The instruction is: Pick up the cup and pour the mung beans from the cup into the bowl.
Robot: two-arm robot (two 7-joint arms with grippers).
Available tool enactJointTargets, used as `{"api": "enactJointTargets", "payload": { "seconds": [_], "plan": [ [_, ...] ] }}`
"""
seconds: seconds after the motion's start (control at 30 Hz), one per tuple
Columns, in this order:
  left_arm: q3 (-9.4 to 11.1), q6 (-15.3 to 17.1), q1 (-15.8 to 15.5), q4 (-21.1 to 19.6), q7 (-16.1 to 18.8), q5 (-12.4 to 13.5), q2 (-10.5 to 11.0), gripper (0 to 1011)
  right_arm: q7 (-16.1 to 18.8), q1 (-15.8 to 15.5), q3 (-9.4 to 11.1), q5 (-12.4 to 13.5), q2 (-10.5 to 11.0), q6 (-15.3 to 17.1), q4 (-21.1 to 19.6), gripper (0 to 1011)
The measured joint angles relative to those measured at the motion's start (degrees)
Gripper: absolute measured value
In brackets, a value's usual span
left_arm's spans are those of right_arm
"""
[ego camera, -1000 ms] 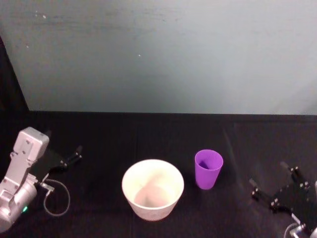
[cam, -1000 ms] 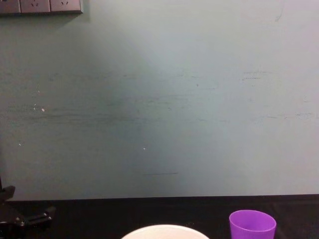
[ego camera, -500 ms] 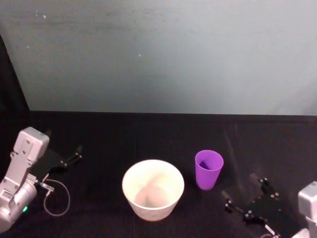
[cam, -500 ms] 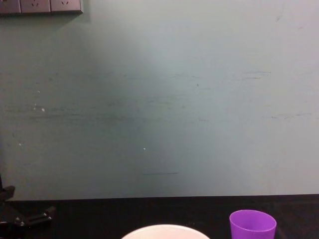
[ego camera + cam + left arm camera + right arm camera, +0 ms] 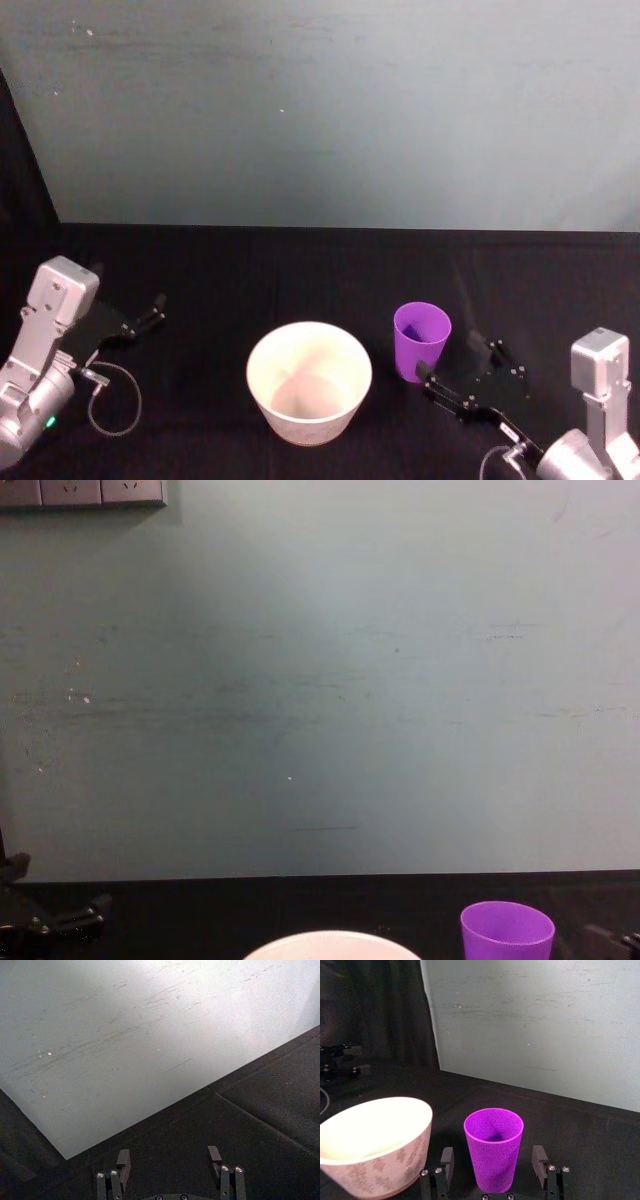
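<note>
The smooth, tapered purple plastic cup (image 5: pixel 421 340) stands upright right of centre on the black cloth (image 5: pixel 250 270), just beside the wide, round, pale bowl (image 5: pixel 308 380); the right gripper (image 5: pixel 450 356), fingers spread wide, gripping nothing, lies at its lower right, and the left gripper (image 5: pixel 170 1160) rests splayed at far left.

One cup (image 5: pixel 421 341), one bowl (image 5: pixel 306 424), two hands (left hand (image 5: pixel 169 1156), right hand (image 5: pixel 453 360)).
</note>
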Motion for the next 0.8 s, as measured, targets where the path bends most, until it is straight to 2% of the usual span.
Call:
{"api": "enactJointTargets", "payload": {
  "seconds": [0.47, 0.8],
  "plan": [
    [0.0, 0.0, 0.0, 0.0, 0.0, 0.0, 0.0, 1003, 0.8, 4.94, 0.11, -2.69, -3.43, 3.57, 4.17, 1003],
    [0.0, 0.0, 0.0, 0.0, 0.0, 0.0, 0.0, 1003, 3.36, 6.69, 0.63, -2.08, -5.74, 4.16, 7.31, 1003]
  ]
}}
